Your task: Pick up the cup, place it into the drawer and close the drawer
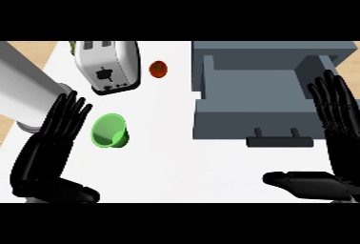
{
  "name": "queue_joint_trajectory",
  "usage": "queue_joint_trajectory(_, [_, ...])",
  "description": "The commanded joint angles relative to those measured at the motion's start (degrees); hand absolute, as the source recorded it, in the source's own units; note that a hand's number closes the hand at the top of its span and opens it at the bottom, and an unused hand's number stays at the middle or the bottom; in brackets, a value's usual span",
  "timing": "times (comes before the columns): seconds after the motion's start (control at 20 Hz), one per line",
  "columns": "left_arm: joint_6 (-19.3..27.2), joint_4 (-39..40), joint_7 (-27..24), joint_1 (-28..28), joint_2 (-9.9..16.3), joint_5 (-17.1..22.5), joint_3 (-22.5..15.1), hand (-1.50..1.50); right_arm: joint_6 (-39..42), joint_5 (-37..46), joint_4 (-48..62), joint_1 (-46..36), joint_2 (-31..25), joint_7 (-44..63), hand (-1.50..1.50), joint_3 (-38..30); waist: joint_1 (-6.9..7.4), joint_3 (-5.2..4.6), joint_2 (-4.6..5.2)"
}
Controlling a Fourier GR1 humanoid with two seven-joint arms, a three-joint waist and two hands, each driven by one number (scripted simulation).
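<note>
Well, nothing of the job looks done yet. The small bright-green plastic cup [110, 130] stands upright on the white surface [175, 157], out at about nine o'clock from the middle, its open mouth turned toward the viewer. The robot's black left hand [49, 143] stands just beside it on the nine o'clock side, fingers straight and spread, holding nothing; whether a fingertip grazes the cup I can't tell. The black right hand [336, 128] is over at three o'clock, likewise flat and open with its thumb stretched low across the surface, empty too.

The blue-grey box-shaped drawer [211, 119] sits pulled open at about one to two o'clock, its inside bare as far as I can see, its dark bar handle [279, 140] facing six o'clock. So I'd judge all three steps remain: grasping the cup, carrying it across to the drawer, then pushing the drawer shut.

Up at eleven o'clock stands a white and chrome toaster [107, 66], with a small red round thing [159, 69] beside it at twelve, perhaps a tomato. A grey cylinder [25, 90], presumably a canister, crosses the ten o'clock corner and is cut off. Something greenish behind the toaster is mostly hidden. The right hand covers part of the drawer's right wall.
</note>
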Motion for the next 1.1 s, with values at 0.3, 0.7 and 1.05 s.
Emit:
queue_joint_trajectory(0.3, [-1.8, 20.5, -12.9, -3.3, 2.6, -6.8, 6.3, -1.5, 2.6, 0.1, 1.1, 3.2, 0.0, -4.8, -1.5, -1.3, -0.25, 0.0, 0.02])
queue_joint_trajectory(0.7, [-0.8, 39.7, -25.0, -5.8, 3.7, -14.8, 6.9, -1.5, 1.6, -0.2, -0.1, -1.1, 0.3, 0.8, -1.5, -1.9, -0.29, -0.03, 0.06])
queue_joint_trajectory(1.05, [0.9, 60.5, -36.3, -15.9, 3.9, -17.4, 8.8, -1.5, 2.5, 0.5, 2.1, -0.2, 1.4, -2.9, -1.5, -1.7, -0.44, -0.03, 0.1])
